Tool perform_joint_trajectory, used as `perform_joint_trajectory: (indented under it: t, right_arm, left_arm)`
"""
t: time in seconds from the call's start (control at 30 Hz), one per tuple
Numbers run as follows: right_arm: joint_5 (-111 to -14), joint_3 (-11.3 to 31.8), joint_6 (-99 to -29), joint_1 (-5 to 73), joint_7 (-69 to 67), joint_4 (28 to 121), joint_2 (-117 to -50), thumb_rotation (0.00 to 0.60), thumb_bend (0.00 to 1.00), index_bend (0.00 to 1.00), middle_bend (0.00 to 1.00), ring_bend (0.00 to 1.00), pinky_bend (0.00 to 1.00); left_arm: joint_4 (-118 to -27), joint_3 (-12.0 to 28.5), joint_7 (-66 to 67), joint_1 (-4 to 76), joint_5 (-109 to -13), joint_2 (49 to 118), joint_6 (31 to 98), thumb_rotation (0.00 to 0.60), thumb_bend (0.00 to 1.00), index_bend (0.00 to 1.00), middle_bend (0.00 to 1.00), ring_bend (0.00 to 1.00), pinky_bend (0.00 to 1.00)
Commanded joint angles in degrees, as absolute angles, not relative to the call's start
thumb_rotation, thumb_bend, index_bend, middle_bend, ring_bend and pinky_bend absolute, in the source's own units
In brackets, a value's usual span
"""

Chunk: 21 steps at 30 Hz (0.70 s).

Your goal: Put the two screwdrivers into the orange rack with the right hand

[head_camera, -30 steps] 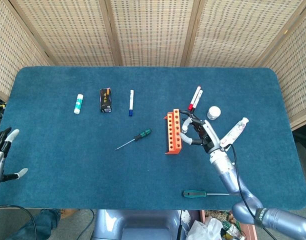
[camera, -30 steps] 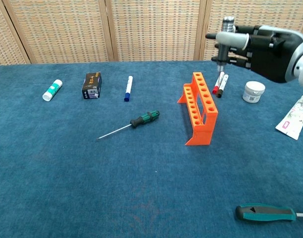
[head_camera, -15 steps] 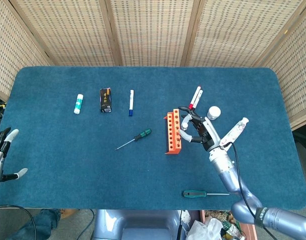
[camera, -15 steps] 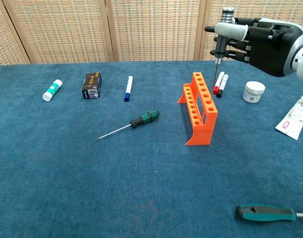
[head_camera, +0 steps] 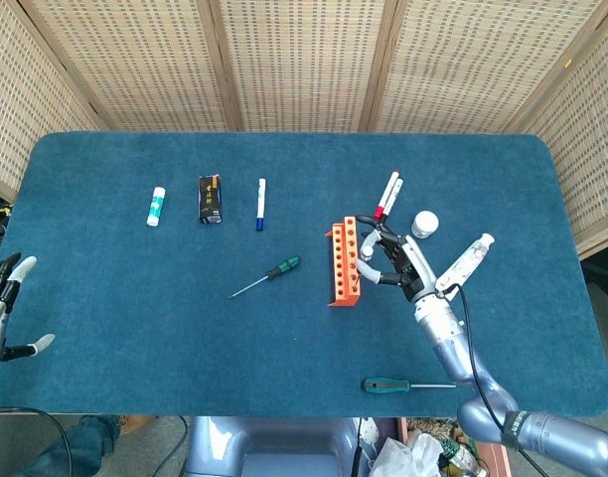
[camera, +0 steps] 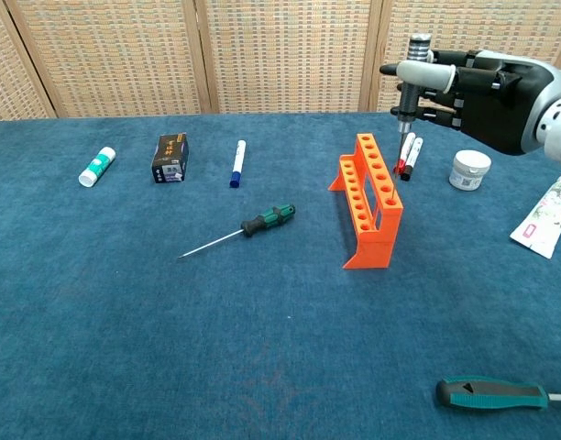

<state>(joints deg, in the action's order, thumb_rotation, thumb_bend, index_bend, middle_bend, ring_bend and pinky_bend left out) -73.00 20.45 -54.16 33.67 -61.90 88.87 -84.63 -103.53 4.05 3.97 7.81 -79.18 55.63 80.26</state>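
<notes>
Right hand: the right hand (camera: 482,87) hovers at the upper right of the chest view, above the rack; in the head view (head_camera: 395,264) it sits just right of the rack. It pinches a slim, grey-handled tool (camera: 411,81) upright, tip down, at the hole at the rack's near end.
Left hand: the left hand (head_camera: 1,310) shows at the left edge of the head view, off the tabletop, fingers spread, holding nothing.
Orange rack: the orange rack (camera: 368,197) stands right of centre on the blue tabletop (camera: 125,321), its row of holes empty as far as can be seen.
Small screwdriver: the green-and-black-handled screwdriver (camera: 267,220) lies flat, left of the rack and well apart from it, shaft pointing lower left.
Large screwdriver: the large green-handled screwdriver (camera: 491,394) lies at the lower right near the front edge of the tabletop, shaft running right.
Behind the rack: two markers (camera: 408,156) side by side, a white jar (camera: 469,170) to their right, a tube (camera: 548,215) at the right edge.
Upper left: a glue stick (camera: 96,166), a small black box (camera: 170,158), a blue-capped pen (camera: 236,163).
</notes>
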Motion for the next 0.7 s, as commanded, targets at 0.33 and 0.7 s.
perform_joint_trajectory:
  t: [0.33,0.7]
  right_arm:
    - [-73.23,19.94,-53.69,33.80,-62.32,87.40,-85.79,0.600,0.53,0.67,0.15,0.00,0.12]
    - [-75.95,17.81,-53.48,33.35,-66.57,82.49,-87.91,0.600,0.53,0.67,0.15,0.00,0.12]
  left_arm:
    - [-103.58,4.01,3.95,7.86,-79.19,55.63,80.16,0.600,0.00,0.00,0.00,0.00,0.00]
    - [-103.58,3.91,4.32,8.07,-78.94,55.77,79.61,0.600,0.00,0.00,0.00,0.00,0.00]
